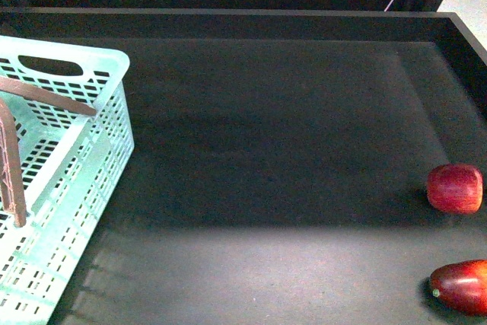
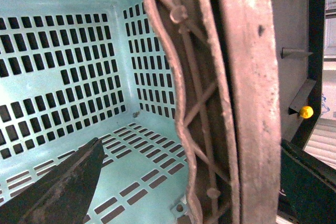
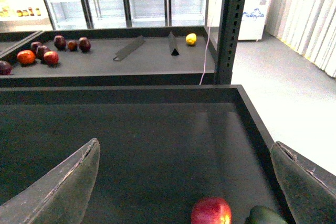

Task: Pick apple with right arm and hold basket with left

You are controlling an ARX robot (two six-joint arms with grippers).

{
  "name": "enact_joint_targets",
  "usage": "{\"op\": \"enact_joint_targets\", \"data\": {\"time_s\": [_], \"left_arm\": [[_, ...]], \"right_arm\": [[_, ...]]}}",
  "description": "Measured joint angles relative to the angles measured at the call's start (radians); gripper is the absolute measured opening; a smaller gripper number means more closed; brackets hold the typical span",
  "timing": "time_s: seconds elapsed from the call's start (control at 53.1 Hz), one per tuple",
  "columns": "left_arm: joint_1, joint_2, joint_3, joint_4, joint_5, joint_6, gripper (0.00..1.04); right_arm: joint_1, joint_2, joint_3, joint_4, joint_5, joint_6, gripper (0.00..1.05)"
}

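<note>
The aqua slotted basket (image 1: 84, 180) stands at the left of the black tray. My left gripper (image 1: 55, 165) is open, its black fingers (image 1: 11, 180) on either side of the basket's brown handle. In the left wrist view the gripper (image 2: 139, 145) shows the basket's broad lattice handle between two dark fingertips; whether either touches a wall I cannot tell. The red apple (image 1: 454, 188) lies at the far right of the tray. My right gripper (image 3: 184, 182) is open and empty, short of the apple (image 3: 211, 211), which lies between the lines of its fingers.
A darker elongated red fruit (image 1: 463, 285) lies just in front of the apple, and its end (image 3: 265, 216) shows beside the apple in the right wrist view. The tray's raised black walls (image 1: 468, 51) bound the back and right. A shelf behind holds several fruits (image 3: 31, 56) and a lemon (image 3: 191, 39).
</note>
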Motion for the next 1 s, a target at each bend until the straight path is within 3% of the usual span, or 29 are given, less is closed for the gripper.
{"op": "enact_joint_targets", "data": {"time_s": [0.188,0.377,0.679,0.999], "left_arm": [[-0.001,0.009,0.011,-0.009,-0.014,0.001,0.96],[-0.004,0.009,0.021,-0.044,-0.035,0.001,0.62],[-0.019,0.007,0.053,-0.07,-0.045,-0.031,0.19],[-0.068,-0.066,0.053,-0.165,-0.043,-0.007,0.17]], "right_arm": [[0.0,0.0,0.0,0.0,0.0,0.0,0.96],[0.0,0.0,0.0,0.0,0.0,0.0,0.96],[0.0,0.0,0.0,0.0,0.0,0.0,0.96],[0.0,0.0,0.0,0.0,0.0,0.0,0.96]]}}
